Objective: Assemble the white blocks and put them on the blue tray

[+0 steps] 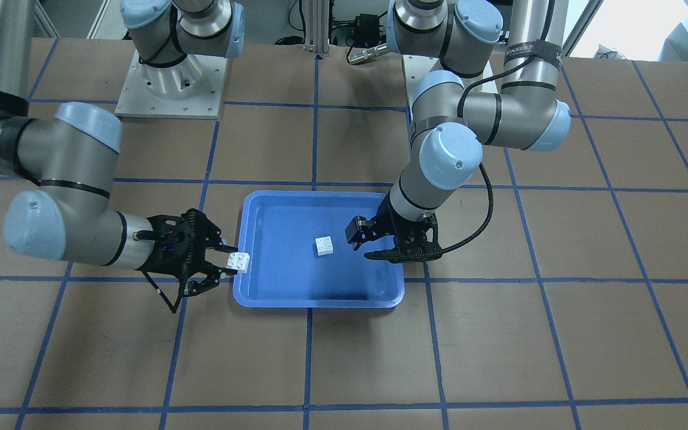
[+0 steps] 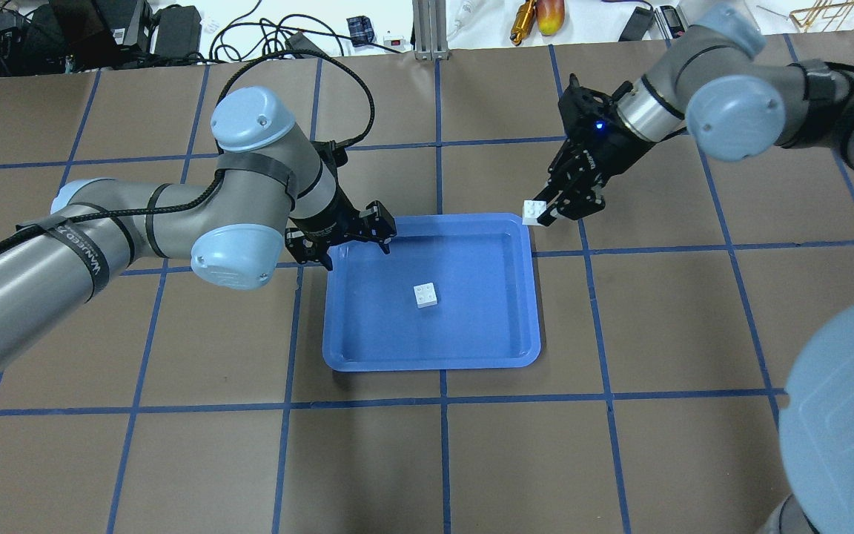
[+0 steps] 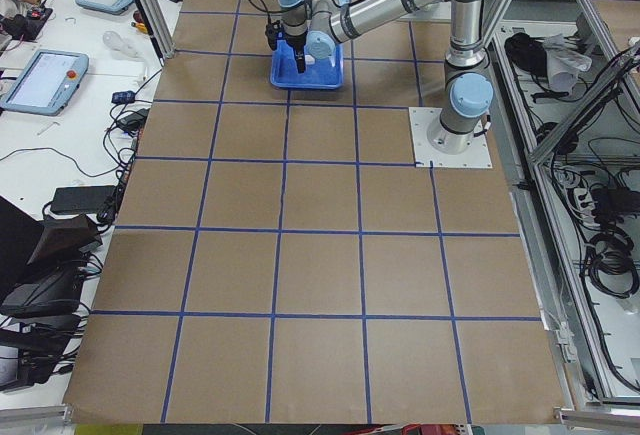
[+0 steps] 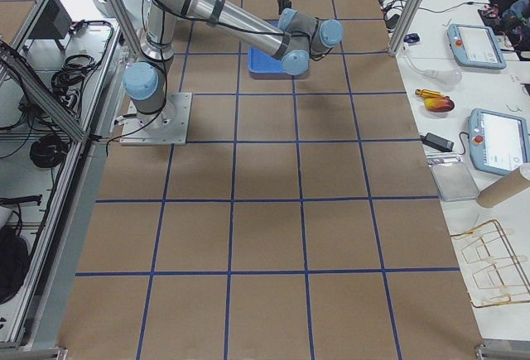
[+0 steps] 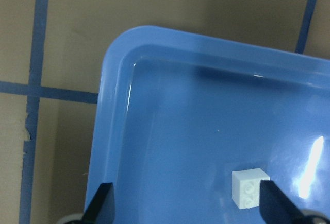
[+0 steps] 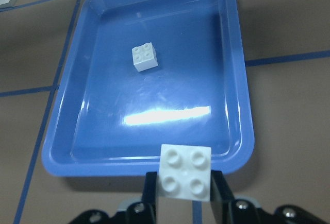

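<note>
The blue tray lies at the middle of the table. One white block sits studs up on its floor, near the centre. My left gripper is open and empty. It hovers over the tray's edge on my left, and the block shows low in its wrist view, inside the right fingertip. My right gripper is shut on the second white block and holds it studs up just outside the tray's rim on my right. It also shows in the right wrist view.
The table is brown paper with a blue tape grid. The arms' metal base plates stand at the robot's side. Cables and tools lie on the bench beyond the far edge.
</note>
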